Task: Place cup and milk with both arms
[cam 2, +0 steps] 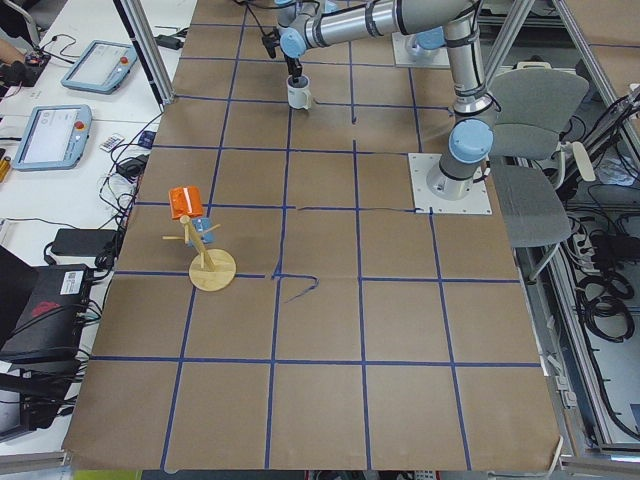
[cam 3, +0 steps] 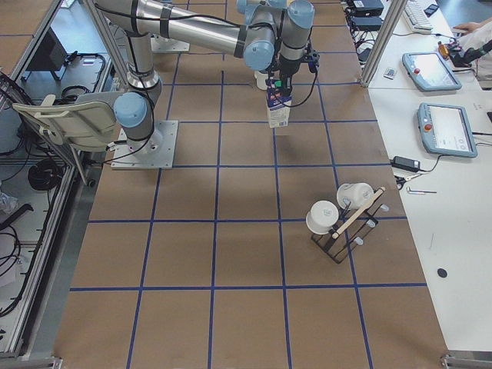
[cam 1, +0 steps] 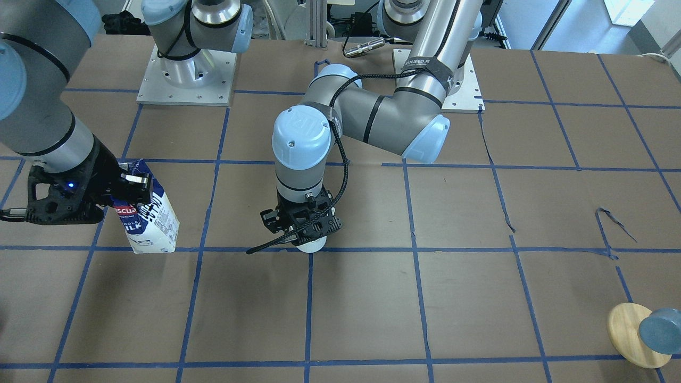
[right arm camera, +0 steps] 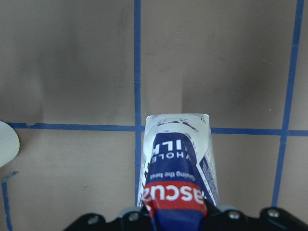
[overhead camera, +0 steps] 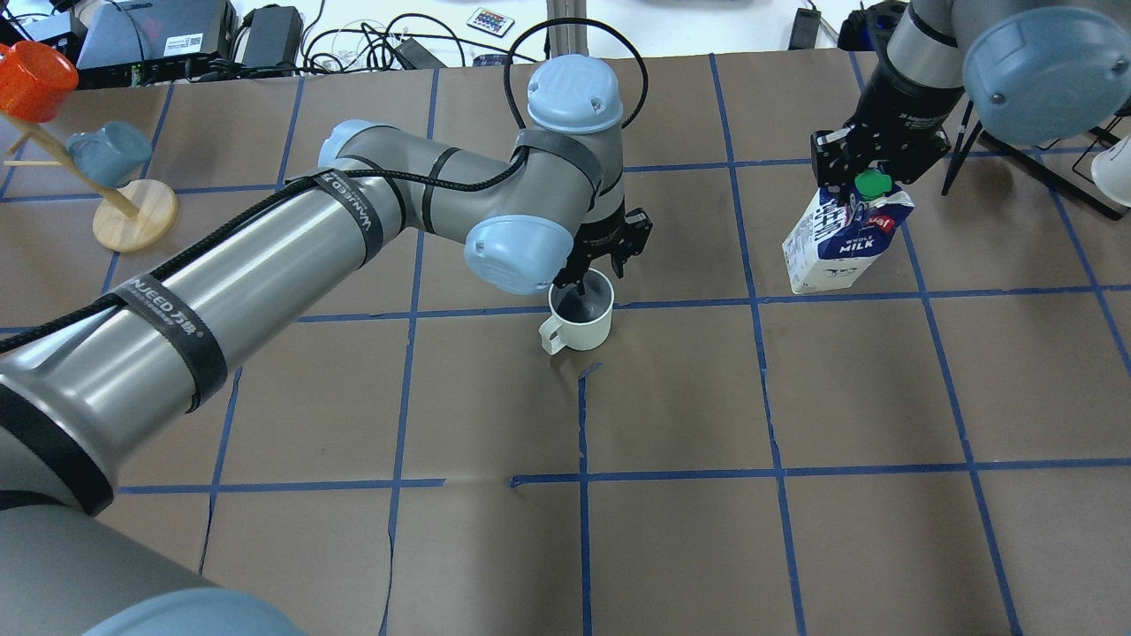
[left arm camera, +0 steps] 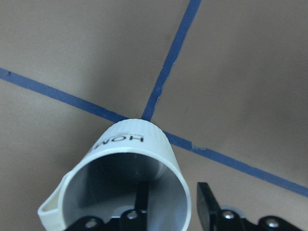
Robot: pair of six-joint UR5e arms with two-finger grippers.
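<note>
Set-down step: one item held upright, one standing.
On your brown paper-covered table (overhead camera: 671, 397) with blue tape grid (overhead camera: 584, 548), the right gripper (overhead camera: 861, 172) clamps the upright blue-and-white gable-top milk carton (overhead camera: 835, 252); lower it, then release, I'd judge. Well apart from the carton, the white ceramic mug (overhead camera: 583, 322) stands upright, the left gripper (overhead camera: 599, 274) straddling its rim, jaws slack. Cables (overhead camera: 371, 44) lie beyond.

I see a white ceramic mug (overhead camera: 583, 325), grey inside, with dark lettering; a blue-and-white milk carton (overhead camera: 839, 252) carrying a green cap (overhead camera: 873, 183) and red label; the brown paper surface (overhead camera: 884, 397) is gridded with blue tape.
</note>
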